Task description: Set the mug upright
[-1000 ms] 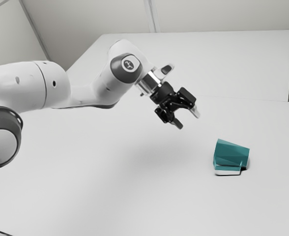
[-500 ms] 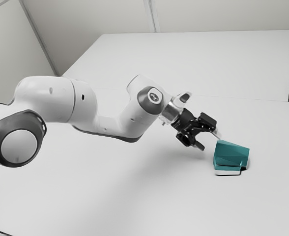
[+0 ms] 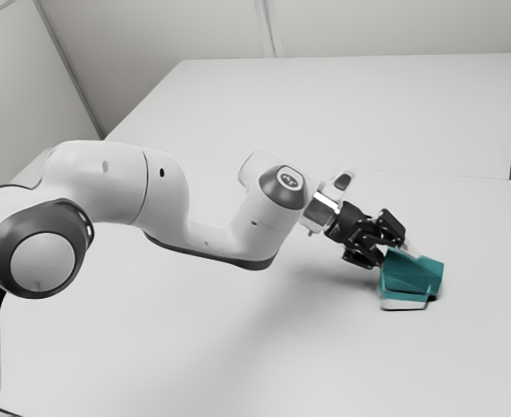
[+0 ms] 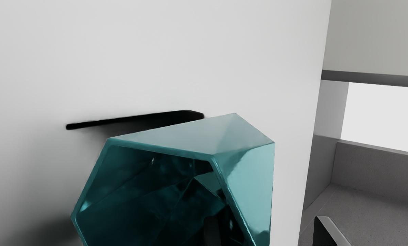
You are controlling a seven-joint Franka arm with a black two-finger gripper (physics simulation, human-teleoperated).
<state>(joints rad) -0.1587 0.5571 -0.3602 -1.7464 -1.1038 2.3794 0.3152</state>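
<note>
Jaws: released, grasping nothing, set astride the wall of the teal mug [image 3: 412, 276], with 1 finger [image 4: 212, 230] at the open mouth and the other finger [image 4: 322, 235] outside. As for the mug, lying on its side on the table [image 3: 195, 347], mouth toward the gripper [image 3: 396, 254]. Best, at a guess, to centre on that 1 wall before squeezing, given more room outside it than inside, so as not to drag or roll the mug. Then clench firmly, lift just enough to free the mug's lower side, and tip it mouth-up slowly, base meeting the table flat before letting go. Beware of slipping on the smooth, slanted facets. Arm [image 3: 99, 184]: reaching in from the exterior view's left of the mug, bent above it, with wrist [image 3: 325, 210] slanting down toward the mouth.
</note>
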